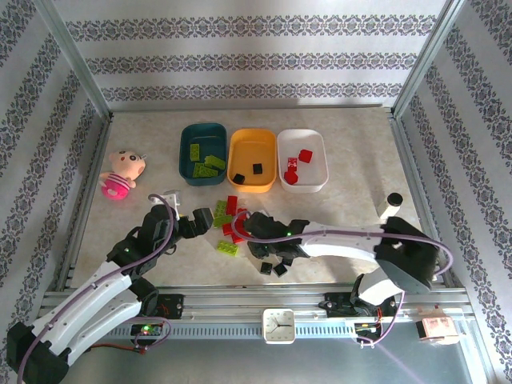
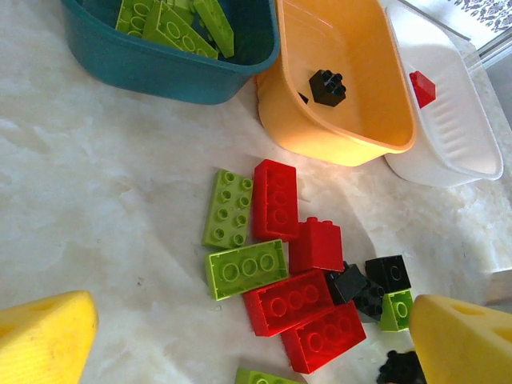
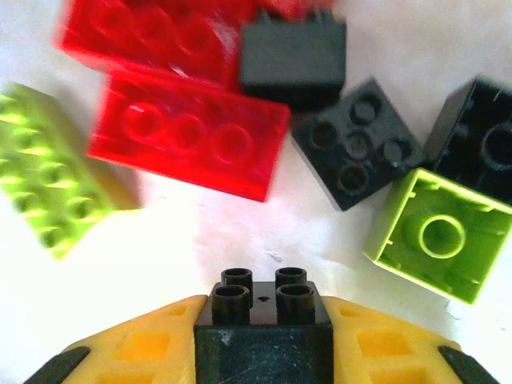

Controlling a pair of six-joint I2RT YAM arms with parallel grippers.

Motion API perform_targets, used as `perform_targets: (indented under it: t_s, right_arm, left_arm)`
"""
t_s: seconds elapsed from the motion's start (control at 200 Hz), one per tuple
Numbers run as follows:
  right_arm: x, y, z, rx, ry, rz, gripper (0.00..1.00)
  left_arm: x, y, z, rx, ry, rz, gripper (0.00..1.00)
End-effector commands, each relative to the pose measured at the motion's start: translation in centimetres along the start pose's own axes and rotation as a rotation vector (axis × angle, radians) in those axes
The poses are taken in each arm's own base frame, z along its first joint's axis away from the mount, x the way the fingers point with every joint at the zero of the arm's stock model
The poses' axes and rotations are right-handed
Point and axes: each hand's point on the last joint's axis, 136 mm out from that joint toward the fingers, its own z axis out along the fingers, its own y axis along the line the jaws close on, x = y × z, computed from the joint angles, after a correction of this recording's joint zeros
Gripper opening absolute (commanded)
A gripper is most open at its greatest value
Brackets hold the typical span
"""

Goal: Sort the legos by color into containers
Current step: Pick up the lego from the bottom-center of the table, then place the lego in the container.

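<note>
Right hand (image 3: 264, 320): clamped on one small black brick (image 3: 264, 348), studs facing out between the yellow fingers, low over the loose pile (image 1: 234, 228).
Left hand (image 2: 252, 312): fingers spread wide apart, gripping nothing, hovering just left of the same pile.
Loose pile: red, lime green and black legos scattered on the desk (image 1: 344, 224), just in front of the orange tub (image 1: 253, 132), on the robot's side.
Orange tub: middle of a row of three; two black bricks inside.
Teal tub (image 1: 202, 126): just left of the orange tub; several lime green bricks inside.
White tub (image 1: 302, 132): just right of the orange tub; a few red bricks inside.
Progress: each colour has its tub, but well over a dozen bricks lie unsorted; probably under half done. The held black brick belongs in the orange tub.
</note>
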Motion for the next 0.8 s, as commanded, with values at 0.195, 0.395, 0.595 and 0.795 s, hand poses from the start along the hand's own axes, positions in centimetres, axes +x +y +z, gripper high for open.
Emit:
perform_targets:
  t_s: [0.195, 0.395, 0.595, 0.795]
  right_arm:
    - [-11.5, -2.1, -6.4, -0.081, -0.273, 0.058, 0.25]
    - [-17.6, -7.7, -2.3, 0.012, -0.261, 0.169, 0.24]
    - [-20.8, -11.0, 3.0, 0.104, -0.176, 0.198, 0.28]
    - [-22.3, -12.2, 5.2, 0.119, -0.152, 0.233, 0.55]
  left_arm:
    - [1.2, 0.1, -0.4, 0.024, 0.028, -0.001, 1.00]
    - [1.7, -0.1, -0.3, 0.033, 0.057, 0.010, 1.00]
    - [3.2, -0.9, 0.6, 0.061, 0.152, 0.026, 0.96]
    - [5.8, -2.4, 1.8, 0.095, 0.245, 0.083, 0.95]
